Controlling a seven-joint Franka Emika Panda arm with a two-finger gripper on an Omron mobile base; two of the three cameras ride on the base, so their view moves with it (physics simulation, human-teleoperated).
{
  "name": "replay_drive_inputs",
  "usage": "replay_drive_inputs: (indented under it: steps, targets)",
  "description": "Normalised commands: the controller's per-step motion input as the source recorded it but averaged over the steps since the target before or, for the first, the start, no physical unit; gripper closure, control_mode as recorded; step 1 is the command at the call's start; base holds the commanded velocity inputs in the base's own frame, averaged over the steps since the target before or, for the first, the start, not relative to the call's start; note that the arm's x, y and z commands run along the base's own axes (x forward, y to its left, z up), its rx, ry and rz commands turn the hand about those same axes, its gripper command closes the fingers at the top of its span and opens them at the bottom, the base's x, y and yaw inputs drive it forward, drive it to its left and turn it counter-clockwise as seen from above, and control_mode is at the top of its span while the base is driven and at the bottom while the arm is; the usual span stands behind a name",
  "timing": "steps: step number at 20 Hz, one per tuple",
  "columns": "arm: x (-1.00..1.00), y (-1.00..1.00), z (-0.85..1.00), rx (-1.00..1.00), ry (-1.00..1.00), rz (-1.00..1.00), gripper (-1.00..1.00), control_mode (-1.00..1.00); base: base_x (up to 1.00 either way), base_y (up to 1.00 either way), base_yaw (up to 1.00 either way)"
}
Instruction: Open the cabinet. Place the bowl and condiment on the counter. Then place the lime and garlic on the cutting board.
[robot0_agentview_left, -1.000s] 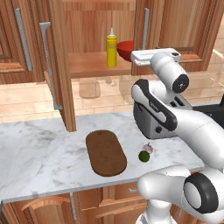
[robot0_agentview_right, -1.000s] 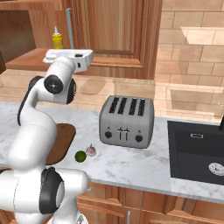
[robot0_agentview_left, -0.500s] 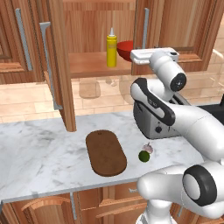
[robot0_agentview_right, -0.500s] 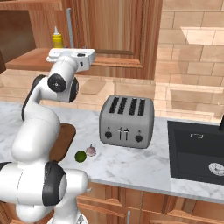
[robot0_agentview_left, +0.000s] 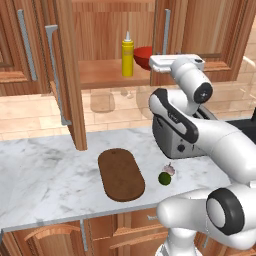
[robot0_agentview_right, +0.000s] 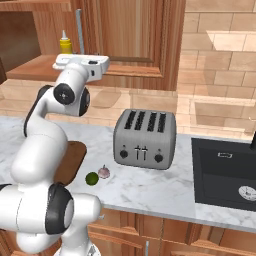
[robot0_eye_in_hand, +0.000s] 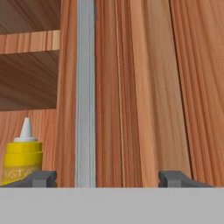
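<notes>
In the wooden kitchen, the open hand (robot0_eye_in_hand: 107, 179) faces the reddish-brown cabinet's right door (robot0_eye_in_hand: 144, 87); its upright grey bar handle (robot0_eye_in_hand: 85, 87) stands between the spread fingers, toward one side.

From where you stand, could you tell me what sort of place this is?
A home kitchen, it seems, rendered rather than real. A long white marble worktop carries a grey four-slot toaster, a dark sink is set in beside it, and a reddish-brown wood wall cabinet hangs above.
</notes>
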Motion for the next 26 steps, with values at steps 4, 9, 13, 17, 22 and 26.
replay_drive_inputs:
  steps: [4,9,13,17,22,26]
  targets:
    - [0.37,0.00,-0.10,0.00,0.01,0.00,1.00,-1.00,0.00,0.00,0.00]
    - [0.33,0.00,-0.07,0.00,0.00,0.00,1.00,-1.00,0.00,0.00,0.00]
    - [0.37,0.00,-0.09,0.00,0.00,0.00,1.00,-1.00,0.00,0.00,0.00]
    - [0.41,0.00,-0.17,0.00,0.00,0.00,1.00,-1.00,0.00,0.00,0.00]
    - [0.34,-0.05,-0.18,0.00,0.00,-0.03,1.00,-1.00,0.00,0.00,0.00]
    - [0.16,-0.08,-0.10,0.00,0.00,-0.22,1.00,-1.00,0.00,0.00,0.00]
